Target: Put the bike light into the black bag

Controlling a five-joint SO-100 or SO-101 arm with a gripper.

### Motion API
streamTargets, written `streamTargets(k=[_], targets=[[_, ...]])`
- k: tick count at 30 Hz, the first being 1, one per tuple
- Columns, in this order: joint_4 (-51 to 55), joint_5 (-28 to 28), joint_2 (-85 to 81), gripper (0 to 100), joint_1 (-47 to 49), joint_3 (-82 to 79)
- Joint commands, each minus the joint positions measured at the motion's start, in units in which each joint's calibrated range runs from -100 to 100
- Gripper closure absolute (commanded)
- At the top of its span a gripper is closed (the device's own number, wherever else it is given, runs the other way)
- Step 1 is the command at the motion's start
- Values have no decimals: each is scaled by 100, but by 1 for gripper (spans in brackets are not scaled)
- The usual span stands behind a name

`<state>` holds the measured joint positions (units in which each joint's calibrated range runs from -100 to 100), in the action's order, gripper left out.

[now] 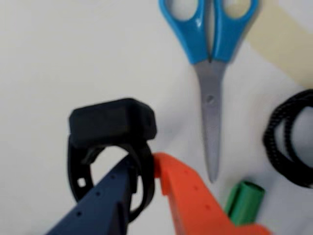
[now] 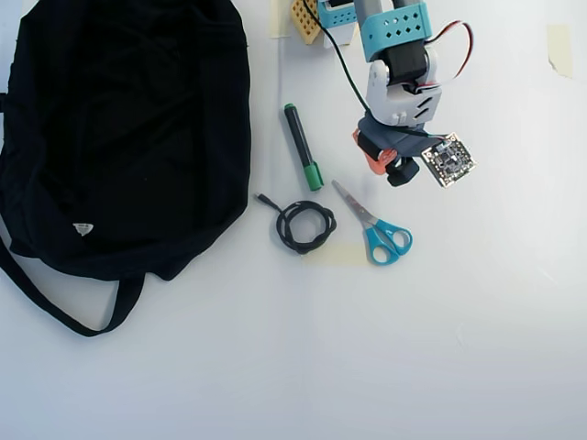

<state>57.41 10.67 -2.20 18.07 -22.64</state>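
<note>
Bike light [image 1: 112, 122]: small black blocky body, matte, with a round rubber strap loop below it; held in my pincer [image 1: 144, 174]. Dark blue finger passes through or against the loop, orange finger sits just beside it on the other side; I judge the pincer clamped on the strap loop, though the wrist view is blurred at the contact. In the overhead view the light [image 2: 401, 171] appears lifted off the white tabletop [image 2: 459, 348], but height is hard to read there.

Step in hand: grasp made, carry to come. Next move calls for a long sideways travel to the black bag [image 2: 119, 128], well apart at the left of the overhead view, and a release over an opening I cannot make out.

Nearby items:
- Scissors [image 1: 211, 73]: blue plastic handles, grey steel blades, closed.
- Marker [image 2: 302, 147]: slim dark barrel, green cap.
- Cord [image 2: 304, 225]: thin black cable, coiled.
- Bag: soft black fabric, long strap, small white triangular label.
</note>
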Motion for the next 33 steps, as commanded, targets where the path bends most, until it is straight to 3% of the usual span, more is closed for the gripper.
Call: streamTargets(k=[1,8,21,26,30,33], targets=[[487,-181,-112,98,-65,836],[1081,-328,-112,98,-386,1707],[1960,-716,-975,98,-1314,1644],[1873,-1329,-1548,98,-1905,1438],[1856,-2216,-1705,98,-2256,1438],[1977,-2404,-1755,98,-2533,1411]])
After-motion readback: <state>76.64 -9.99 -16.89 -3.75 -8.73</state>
